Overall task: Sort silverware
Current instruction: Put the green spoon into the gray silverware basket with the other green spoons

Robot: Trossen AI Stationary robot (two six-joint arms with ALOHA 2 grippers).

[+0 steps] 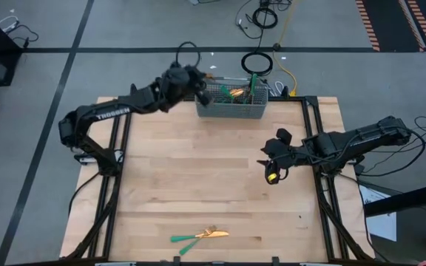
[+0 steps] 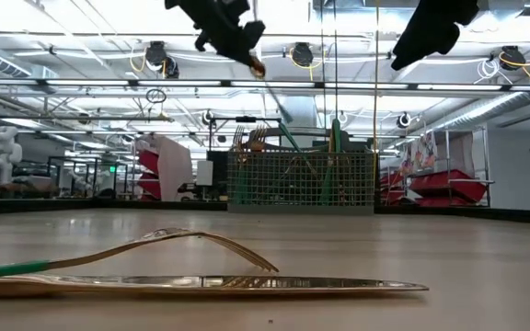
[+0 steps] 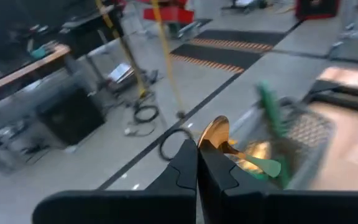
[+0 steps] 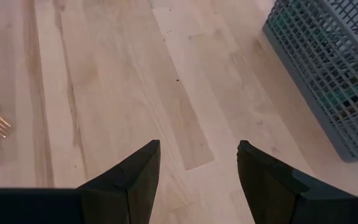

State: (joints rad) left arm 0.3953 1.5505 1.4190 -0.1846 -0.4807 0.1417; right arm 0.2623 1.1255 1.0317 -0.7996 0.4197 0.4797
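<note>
The left pincer (image 1: 198,80), upper centre over the caddy (image 1: 231,103), clenches a spoon (image 3: 215,134); the right pincer (image 1: 272,164) hangs released. Fork (image 1: 198,237) and knife (image 1: 209,235) lie bottom centre on the worktop (image 1: 198,177) (light, stiff, slippery: grip handles).

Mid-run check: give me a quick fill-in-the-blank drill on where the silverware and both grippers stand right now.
1. The left gripper is shut on a gold ____.
2. It hangs near the grey mesh ____, at the table's far edge.
3. The right gripper stands ____, holding nothing.
4. A fork and a ____ lie crossed at the near edge.

Missing words: spoon; caddy; open; knife
</note>
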